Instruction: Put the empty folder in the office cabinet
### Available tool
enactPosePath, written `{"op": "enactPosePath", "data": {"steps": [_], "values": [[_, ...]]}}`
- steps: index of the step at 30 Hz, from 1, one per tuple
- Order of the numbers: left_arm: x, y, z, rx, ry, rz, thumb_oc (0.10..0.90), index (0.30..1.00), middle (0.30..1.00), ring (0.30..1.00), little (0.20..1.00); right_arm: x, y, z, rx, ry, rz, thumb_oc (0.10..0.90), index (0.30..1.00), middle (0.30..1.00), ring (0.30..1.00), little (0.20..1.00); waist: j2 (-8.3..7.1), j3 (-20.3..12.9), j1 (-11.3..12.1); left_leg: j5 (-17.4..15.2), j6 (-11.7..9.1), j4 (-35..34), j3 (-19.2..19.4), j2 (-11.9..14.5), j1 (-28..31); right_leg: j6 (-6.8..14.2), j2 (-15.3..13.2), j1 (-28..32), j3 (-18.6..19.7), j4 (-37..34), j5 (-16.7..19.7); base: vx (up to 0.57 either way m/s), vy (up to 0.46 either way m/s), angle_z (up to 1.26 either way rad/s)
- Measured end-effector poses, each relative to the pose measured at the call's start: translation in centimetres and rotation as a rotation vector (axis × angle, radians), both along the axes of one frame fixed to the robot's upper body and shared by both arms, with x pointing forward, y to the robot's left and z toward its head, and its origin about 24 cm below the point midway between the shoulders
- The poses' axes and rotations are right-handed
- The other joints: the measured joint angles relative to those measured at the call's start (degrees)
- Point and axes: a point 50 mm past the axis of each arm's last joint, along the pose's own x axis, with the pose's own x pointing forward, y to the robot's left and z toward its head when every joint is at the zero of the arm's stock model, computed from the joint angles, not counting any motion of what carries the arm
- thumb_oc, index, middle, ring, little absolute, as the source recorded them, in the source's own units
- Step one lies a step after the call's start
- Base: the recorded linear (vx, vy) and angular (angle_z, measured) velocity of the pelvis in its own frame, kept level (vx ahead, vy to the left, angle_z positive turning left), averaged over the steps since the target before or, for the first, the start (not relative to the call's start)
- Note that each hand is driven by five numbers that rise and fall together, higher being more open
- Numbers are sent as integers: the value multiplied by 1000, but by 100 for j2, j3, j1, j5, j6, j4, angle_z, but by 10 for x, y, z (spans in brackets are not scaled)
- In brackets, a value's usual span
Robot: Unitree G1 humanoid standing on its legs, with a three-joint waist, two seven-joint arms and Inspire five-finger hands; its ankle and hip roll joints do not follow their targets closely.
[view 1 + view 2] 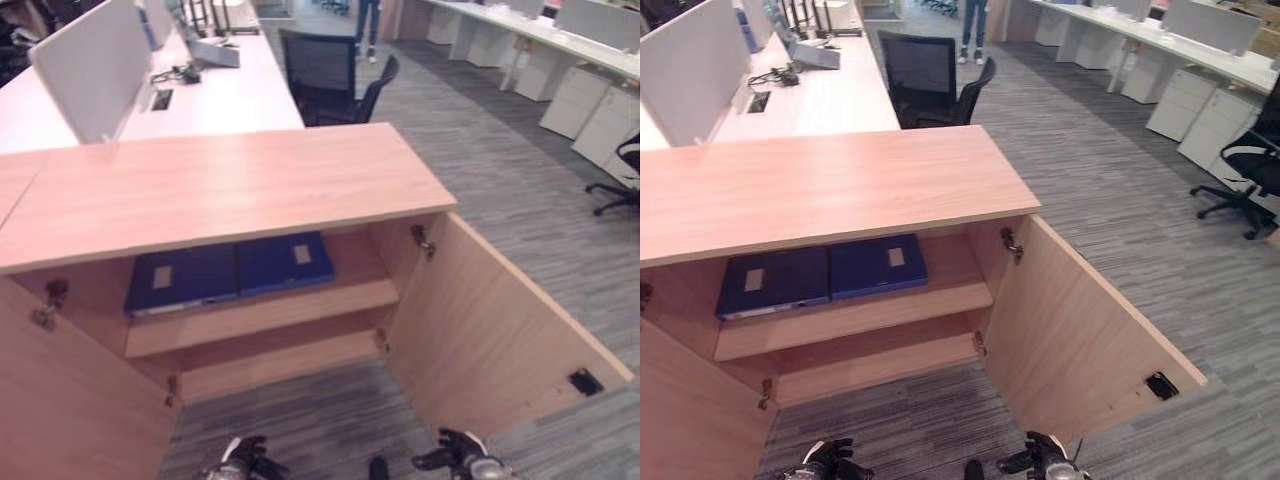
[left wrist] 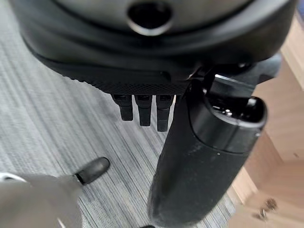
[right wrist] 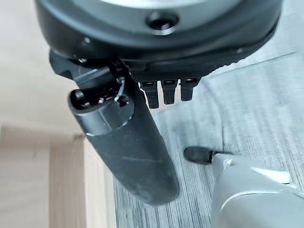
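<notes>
Two blue folders (image 1: 228, 273) lie on the open cabinet (image 1: 220, 190) shelf; both hands, left (image 1: 238, 462) and right (image 1: 462, 455), hang low, fingers straight and empty, so closing the doors (image 1: 490, 320) looks next.

Both hands hang low near 6 o'clock in the head views: the left hand (image 1: 243, 462) toward 7 o'clock, the right hand (image 1: 462, 455) toward 5 o'clock. Each holds nothing. Their fingers (image 2: 142, 111) hang straight and loose, thumbs extended.

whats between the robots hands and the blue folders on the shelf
Bare grey carpet and the cabinet's lower shelf. The left hand and right hand hang low, holding nothing, the two blue folders lying flat on the upper shelf, as the left eye view shows.
</notes>
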Motion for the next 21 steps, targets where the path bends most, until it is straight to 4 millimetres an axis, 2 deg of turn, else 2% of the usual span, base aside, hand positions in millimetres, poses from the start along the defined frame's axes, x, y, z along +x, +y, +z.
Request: {"op": "enactPosePath", "data": {"steps": [5, 9, 11, 13, 15, 16, 17, 19, 21], "values": [[-21, 1, -6, 6, 70, 4, 800, 900, 900, 900, 900, -12, 10, -5, 62, -5, -89, 800, 900, 900, 900, 900, 62, -175, -45, -80, -36, -12, 253, 18, 93, -20, 61, -54, 229, -6, 14, 16, 24, -25], [-36, 5, -9, 10, 114, 30, 800, 900, 900, 900, 900, -18, 9, -8, 79, 0, -164, 800, 900, 900, 900, 900, -1, -198, -151, -114, -25, -1, 475, -46, 138, 40, 63, -128, 422, 14, 58, 4, 36, -26], [-43, 13, -10, 31, 143, 62, 800, 900, 900, 900, 900, -26, 6, -11, 85, 19, -238, 800, 900, 900, 900, 900, -79, -243, -194, -156, 8, -2, 763, -38, 221, 86, 69, -191, 649, 3, 85, 16, 49, -63], [-48, 16, -10, 32, 153, 83, 800, 900, 900, 900, 900, -43, -2, -15, 75, 61, -339, 800, 900, 900, 900, 900, -143, -250, -342, -205, 3, -3, 994, -73, 311, 111, 43, -222, 707, 10, 78, 27, 57, -59], [-49, 16, -10, 35, 157, 84, 800, 900, 900, 900, 900, -56, -11, -17, 61, 96, -440, 800, 900, 900, 900, 900, -167, -248, -375, -246, 15, -3, 1206, -81, 364, 140, 35, -270, 774, 10, 73, 35, 27, -59], [-49, 16, -10, 35, 159, 85, 800, 900, 900, 900, 900, -64, -15, -17, 39, 124, -472, 800, 900, 900, 900, 900, -116, -216, -353, -274, 52, -19, 1354, -62, 371, 167, 5, -301, 739, 32, 73, 46, 28, -67], [-50, 17, -10, 34, 159, 88, 800, 900, 900, 900, 900, -71, -22, -17, 36, 129, -529, 800, 900, 900, 900, 900, -156, -228, -432, -303, 40, -29, 1450, -71, 403, 190, 19, -350, 702, 47, 88, 74, 46, -57], [-55, 17, -11, 31, 171, 100, 800, 900, 900, 900, 900, -81, -34, -16, 17, 141, -630, 800, 900, 900, 900, 900, -192, -237, -590, -346, 23, -27, 1569, -102, 496, 265, 4, -359, 695, 65, 157, 23, 21, -38], [-52, 14, -11, 22, 164, 98, 800, 900, 900, 900, 900, -87, -48, -12, -13, 133, -687, 800, 900, 900, 900, 900, -145, -232, -727, -353, 22, -29, 1584, -102, 490, 270, 8, -370, 715, 30, 160, 11, 16, -16]]}}
